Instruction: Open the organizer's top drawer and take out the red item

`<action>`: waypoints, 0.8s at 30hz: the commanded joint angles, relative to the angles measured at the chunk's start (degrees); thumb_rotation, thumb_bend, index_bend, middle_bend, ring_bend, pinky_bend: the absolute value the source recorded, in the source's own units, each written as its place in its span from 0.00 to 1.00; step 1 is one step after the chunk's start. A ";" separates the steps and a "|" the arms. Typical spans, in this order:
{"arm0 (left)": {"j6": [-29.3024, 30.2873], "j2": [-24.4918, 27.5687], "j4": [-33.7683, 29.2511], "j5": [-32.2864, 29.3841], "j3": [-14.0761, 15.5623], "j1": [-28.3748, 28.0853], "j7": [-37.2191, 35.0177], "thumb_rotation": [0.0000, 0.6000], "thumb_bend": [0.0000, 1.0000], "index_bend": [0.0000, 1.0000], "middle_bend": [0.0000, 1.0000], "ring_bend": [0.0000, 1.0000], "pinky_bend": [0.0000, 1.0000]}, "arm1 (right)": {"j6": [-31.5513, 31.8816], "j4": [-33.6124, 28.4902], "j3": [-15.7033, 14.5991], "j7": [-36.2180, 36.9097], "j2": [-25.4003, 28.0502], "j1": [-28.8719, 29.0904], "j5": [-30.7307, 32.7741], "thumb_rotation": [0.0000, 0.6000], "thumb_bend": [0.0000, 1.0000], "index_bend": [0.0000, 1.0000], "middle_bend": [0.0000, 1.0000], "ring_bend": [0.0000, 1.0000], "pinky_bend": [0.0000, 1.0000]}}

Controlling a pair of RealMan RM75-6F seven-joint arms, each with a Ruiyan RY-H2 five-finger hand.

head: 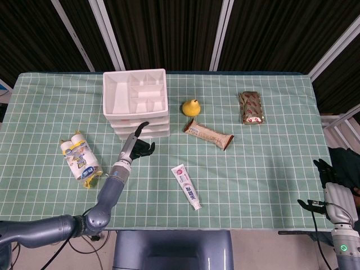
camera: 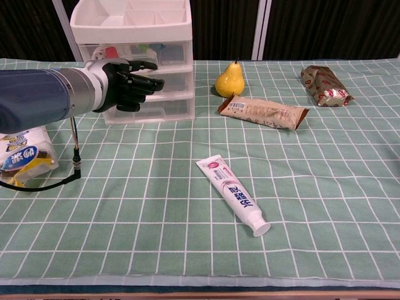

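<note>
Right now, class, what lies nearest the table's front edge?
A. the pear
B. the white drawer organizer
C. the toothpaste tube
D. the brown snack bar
C: the toothpaste tube lies well in front of the pear, snack bar and organizer.
</note>
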 commanded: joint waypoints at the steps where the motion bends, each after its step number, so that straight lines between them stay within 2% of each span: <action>1: -0.18 -0.39 0.46 -0.05 -0.11 -0.32 -0.16 1.00 0.48 0.08 1.00 1.00 1.00 | -0.11 -0.09 -0.02 0.07 0.05 0.01 0.08 1.00 0.07 0.00 0.00 0.00 0.23; 11: -0.51 -1.21 1.52 0.07 -0.01 -1.00 -0.38 1.00 0.48 0.13 1.00 1.00 1.00 | -0.29 -0.25 -0.01 0.18 0.19 0.02 0.35 1.00 0.07 0.00 0.00 0.00 0.23; 24: -0.63 -0.46 -0.30 1.22 0.89 -0.35 -0.64 1.00 0.48 0.16 1.00 1.00 1.00 | -0.35 -0.51 -0.03 0.09 0.27 0.01 0.55 1.00 0.07 0.00 0.00 0.00 0.23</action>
